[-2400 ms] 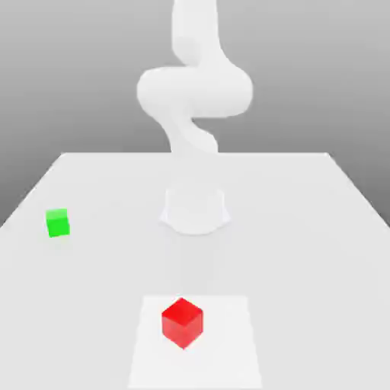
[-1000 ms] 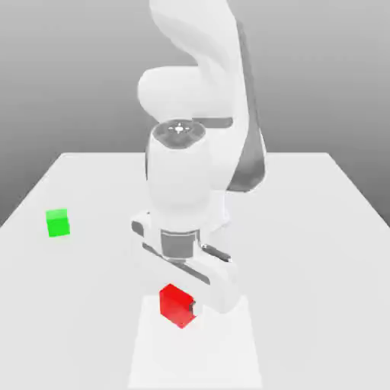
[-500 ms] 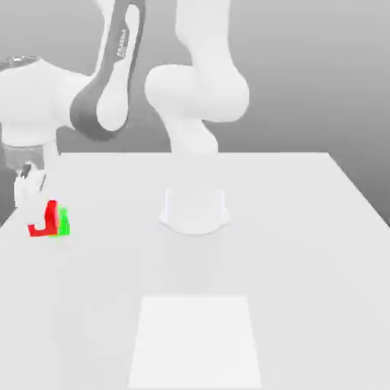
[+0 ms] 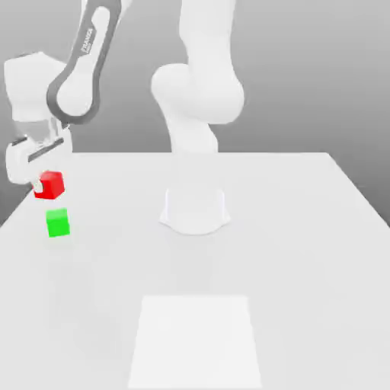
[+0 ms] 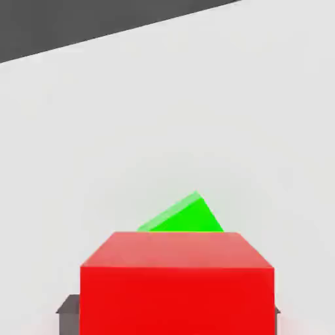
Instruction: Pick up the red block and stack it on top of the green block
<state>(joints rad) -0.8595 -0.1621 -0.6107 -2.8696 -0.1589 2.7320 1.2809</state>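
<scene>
The white table [image 4: 305, 251] spreads across the exterior view, its near edge cut off by the frame, with a paler square patch [image 4: 196, 339] low in the middle. The robot's round base [image 4: 195, 209] stands at the table's centre, and the arm [image 4: 199, 84] rises from it out of the top of the picture, so its upper links are cut off before a grey-banded link [image 4: 82, 72] comes back down on the exterior view's left.

That link ends in the gripper [image 4: 42, 179], which hangs above the table's left part. It is closed on the red block [image 4: 51, 184], holding it clear of the table; the fingers themselves are hard to pick out against the pale background, and what seems to be one white fingertip shows at the block's left face. In the hand view, the red block [image 5: 176, 282] sits in the foreground between two dark finger pads [image 5: 68, 313] that barely peek out at its sides.

The green block [image 4: 58, 222] rests on the table just below the red one in the exterior view, apart from it. In the hand view, the green block [image 5: 186, 217] is mostly hidden behind the red block.
</scene>
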